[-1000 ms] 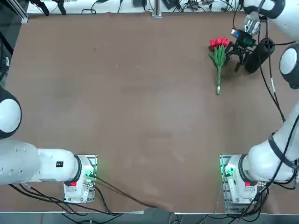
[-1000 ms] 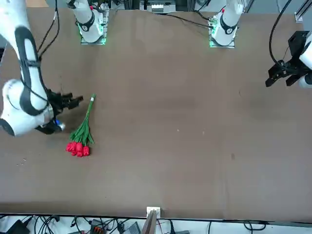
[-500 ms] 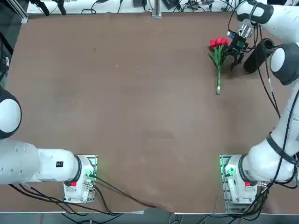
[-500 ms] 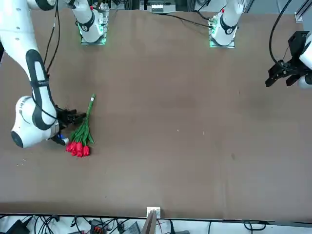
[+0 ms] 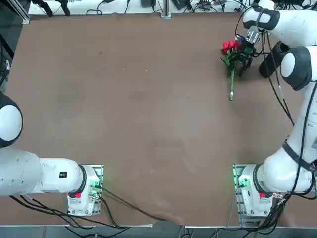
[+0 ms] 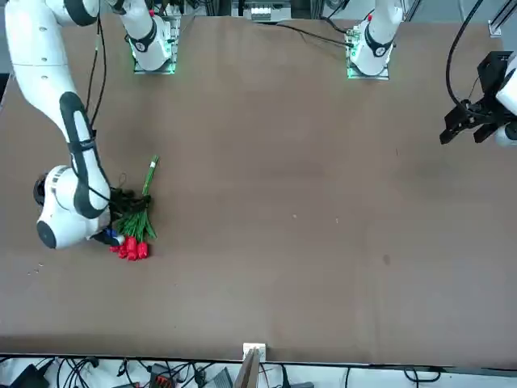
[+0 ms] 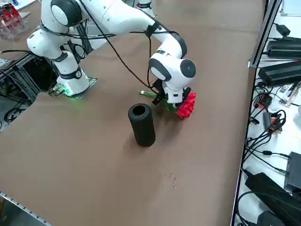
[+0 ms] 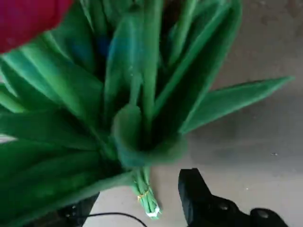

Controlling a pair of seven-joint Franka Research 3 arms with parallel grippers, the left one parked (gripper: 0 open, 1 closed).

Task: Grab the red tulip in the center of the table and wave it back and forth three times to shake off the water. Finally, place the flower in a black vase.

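Nearest the robot's side of the brown table [image 5: 124, 114], the right arm's base [image 5: 253, 196] sits near the edge, green light showing on it and black cables [image 5: 277, 213] bunched beside it. From there the white arm [image 5: 297, 134] bends out over the tabletop on the robot's right.

Farther along comes the pale-tipped stalk end of the red tulip [image 5: 232, 82]. The bunch lies on the table, right of its centre, with the stalk pointing back toward the robot's side and the red blooms away from it. A thin yellowish tie shows around the stalks in the right wrist view.

Farther out, the black vase [image 7: 141, 125] stands upright on the table to the right of the bunch, its round mouth facing up, apart from the flowers.

The right gripper [image 8: 139, 191] is down at the green leaves, between blooms and stalk end. Its jaws stand wide, one finger on either side of the bunch, and they are not clamped on it. Whether either finger touches a leaf, I cannot tell.

Beyond the blooms, past the table's far edge, lie more cables and small devices on a white surface [image 6: 323, 373]
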